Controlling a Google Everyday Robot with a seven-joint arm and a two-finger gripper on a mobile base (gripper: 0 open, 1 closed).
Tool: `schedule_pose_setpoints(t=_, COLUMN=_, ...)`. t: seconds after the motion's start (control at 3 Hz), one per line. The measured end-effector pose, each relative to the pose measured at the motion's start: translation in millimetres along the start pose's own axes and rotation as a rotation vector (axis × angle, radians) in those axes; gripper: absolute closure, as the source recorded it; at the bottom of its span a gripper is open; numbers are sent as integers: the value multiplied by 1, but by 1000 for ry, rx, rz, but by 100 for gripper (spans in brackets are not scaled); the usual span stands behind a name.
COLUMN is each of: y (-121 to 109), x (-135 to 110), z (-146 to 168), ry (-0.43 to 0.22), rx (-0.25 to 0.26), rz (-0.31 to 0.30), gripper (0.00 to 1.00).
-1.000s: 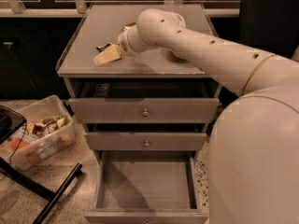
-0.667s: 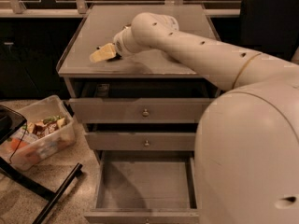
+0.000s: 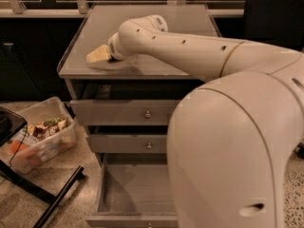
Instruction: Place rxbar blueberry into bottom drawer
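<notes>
Since a second ago the arm has swung further left across the cabinet top, and the gripper (image 3: 97,55) now sits close to the top's left edge, nearer that edge than before.

At far left a clear plastic bin (image 3: 40,144) of mixed snacks stands on the speckled floor (image 3: 61,184), with a black stand leg (image 3: 57,204) slanting in front of it. Beside it stands the grey cabinet (image 3: 76,70), its flat top running back toward a railing and dark glass. Under the top come two shallow drawers, the upper drawer (image 3: 114,113) and the middle drawer (image 3: 118,144), each with a small round knob. Below them the bottom drawer (image 3: 135,194) is pulled well out, its plain grey inside showing.

The arm (image 3: 190,51) reaches in from the right, low over the cabinet top, the wrist bent so that the tan gripper points left and lies just above the surface. Whether the gripper is spread or closed cannot be told. The rxbar blueberry cannot be made out anywhere, and whether the gripper holds it cannot be told. The arm's bulky near segment (image 3: 232,156) fills the lower right and hides the right side of all three drawers.
</notes>
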State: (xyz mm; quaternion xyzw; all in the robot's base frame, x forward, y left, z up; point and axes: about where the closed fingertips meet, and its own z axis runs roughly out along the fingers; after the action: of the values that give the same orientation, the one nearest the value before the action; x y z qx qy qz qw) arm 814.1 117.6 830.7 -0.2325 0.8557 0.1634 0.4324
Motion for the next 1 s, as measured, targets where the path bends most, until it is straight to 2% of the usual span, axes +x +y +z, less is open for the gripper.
schedule_pose_setpoints(t=0.33, y=0, x=3, z=12, ry=19, rx=39, rz=36, gripper=0)
schedule_pose_setpoints(t=0.67, y=1, x=2, z=22, ry=19, rx=52, rz=42, gripper=0)
schedule_pose_setpoints(t=1.0, y=2, x=-2, z=27, ry=11, rx=48, rz=41, gripper=19)
